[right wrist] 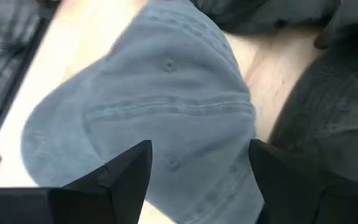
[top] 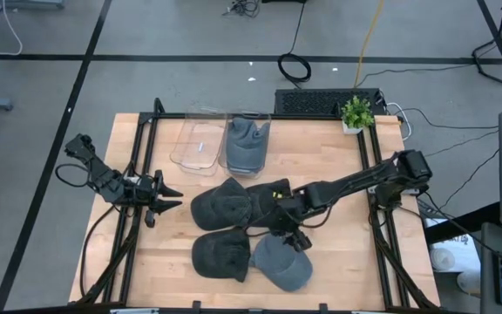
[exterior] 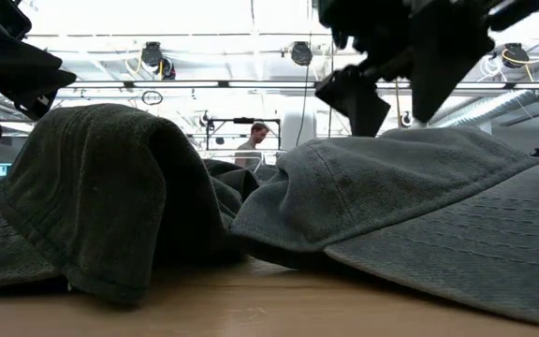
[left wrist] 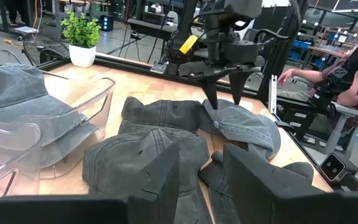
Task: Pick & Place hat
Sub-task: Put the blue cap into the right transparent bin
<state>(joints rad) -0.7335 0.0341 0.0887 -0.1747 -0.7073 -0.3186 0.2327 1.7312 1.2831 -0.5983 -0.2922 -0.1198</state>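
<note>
Right gripper (top: 296, 242) hovers with its fingers spread wide just above a light grey cap (top: 282, 262), which lies near the front edge of the worktop (top: 338, 262), not touching it as far as the low view shows. Beside that cap sits a darker cap (top: 220, 256), with two more dark caps (top: 221, 203) behind them near the middle. Toward the back edge stand two clear bins: one (top: 196, 146) bare, the other (top: 247, 144) holding a grey cap. A small potted plant (top: 356, 113) stands at the back right corner. Left gripper (top: 166, 198) waits near the left edge, fingers parted.
</note>
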